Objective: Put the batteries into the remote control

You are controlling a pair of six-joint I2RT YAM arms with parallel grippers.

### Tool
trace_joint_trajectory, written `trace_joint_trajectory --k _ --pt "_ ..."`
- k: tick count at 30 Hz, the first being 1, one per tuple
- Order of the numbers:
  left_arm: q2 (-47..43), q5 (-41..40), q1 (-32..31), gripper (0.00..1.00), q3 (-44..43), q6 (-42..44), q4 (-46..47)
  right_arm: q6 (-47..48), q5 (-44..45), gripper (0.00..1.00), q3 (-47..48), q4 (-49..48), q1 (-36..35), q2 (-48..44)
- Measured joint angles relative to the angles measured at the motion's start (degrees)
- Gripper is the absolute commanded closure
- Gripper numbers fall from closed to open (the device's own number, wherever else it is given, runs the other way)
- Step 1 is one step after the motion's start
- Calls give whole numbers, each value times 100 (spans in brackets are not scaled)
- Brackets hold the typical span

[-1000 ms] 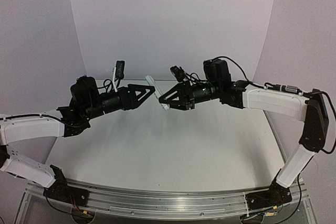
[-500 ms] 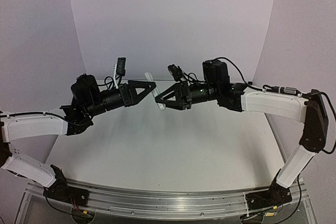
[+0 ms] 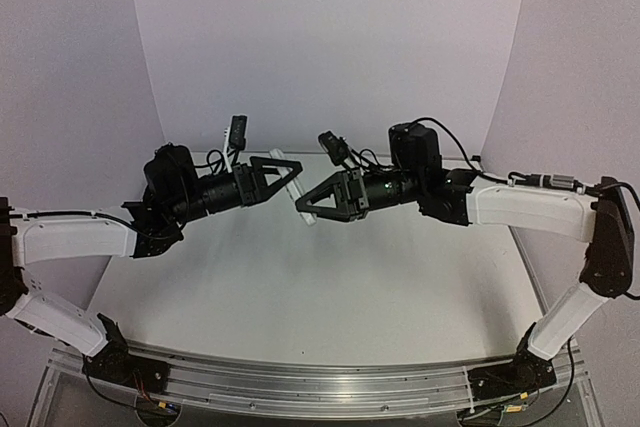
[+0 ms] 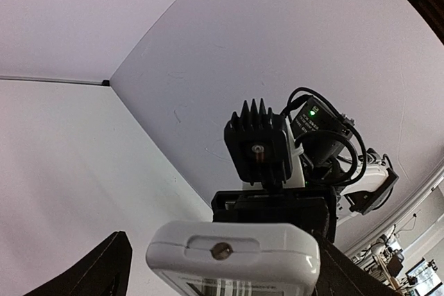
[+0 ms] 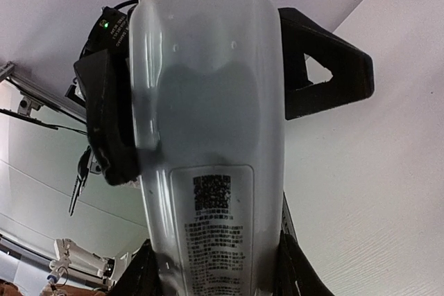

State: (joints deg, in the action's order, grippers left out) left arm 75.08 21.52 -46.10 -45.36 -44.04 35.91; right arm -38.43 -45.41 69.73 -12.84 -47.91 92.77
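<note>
We hold the remote control (image 5: 208, 102) in the air, well above the table (image 3: 300, 297). Our right gripper (image 3: 305, 205) pinches it between both fingers (image 5: 291, 275) at the end with the printed label, and that labelled side faces its wrist camera. Our left gripper (image 3: 291, 177) faces the right one, its jaws spread around the remote's opposite end. One finger (image 4: 104, 272) stands just clear of the casing; the other seems to touch it.
</note>
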Motion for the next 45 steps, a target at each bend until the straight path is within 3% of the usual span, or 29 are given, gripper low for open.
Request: trace_joint_trajectory --k 5,7,8,9,11,14,15,19,23,26,29,30,32,34,36,38,45 --pt "29 150 3 58 0 -147 277 49 -9 99 -16 17 -14 -11" --pt "31 244 3 79 2 -453 447 295 16 93 -30 -58 -17 -11" --pt "29 258 4 84 2 -562 502 382 27 90 -39 -106 -19 -11" --pt "25 264 11 88 3 -588 528 416 65 86 -39 -123 -29 -11" --pt "19 249 28 97 3 -618 506 454 142 63 -40 -139 -39 -9" --pt "-7 87 32 100 -118 -633 47 489 298 26 -53 -82 -36 -8" --pt "-12 -55 25 100 -242 -586 -285 536 440 18 -67 -55 -30 -8" --pt "387 -1218 29 100 -1346 -481 -2630 786 1485 13 -249 563 -32 -197" --pt "1458 -2282 98 100 -2654 -585 -5124 1012 3524 11 -409 2112 -54 -805" --pt "2453 -2526 148 100 -3125 -654 -6407 1012 5137 7 -400 3296 -32 -1196" --pt "3292 -2412 134 100 -3108 -632 -7372 868 6011 7 -386 4206 147 -1300" --pt "3451 -2372 117 98 -3093 -610 -7576 750 6067 7 -398 4436 296 -1297" --pt "3711 -2269 80 82 -3084 -575 -8018 531 6110 6 -470 4762 655 -1296" --pt "3765 -2253 58 56 -3125 -557 -8231 344 6200 5 -572 4976 981 -1292" --pt "3837 -2268 29 22 -3238 -545 -8413 198 6337 4 -668 5148 1191 -1289" --pt "3902 -2278 10 3 -3331 -502 -8453 100 6411 4 -743 5266 1280 -1292" --pt "3636 -2910 -10 0 -3689 -550 -8698 101 6764 4 -888 5379 1391 -1558"
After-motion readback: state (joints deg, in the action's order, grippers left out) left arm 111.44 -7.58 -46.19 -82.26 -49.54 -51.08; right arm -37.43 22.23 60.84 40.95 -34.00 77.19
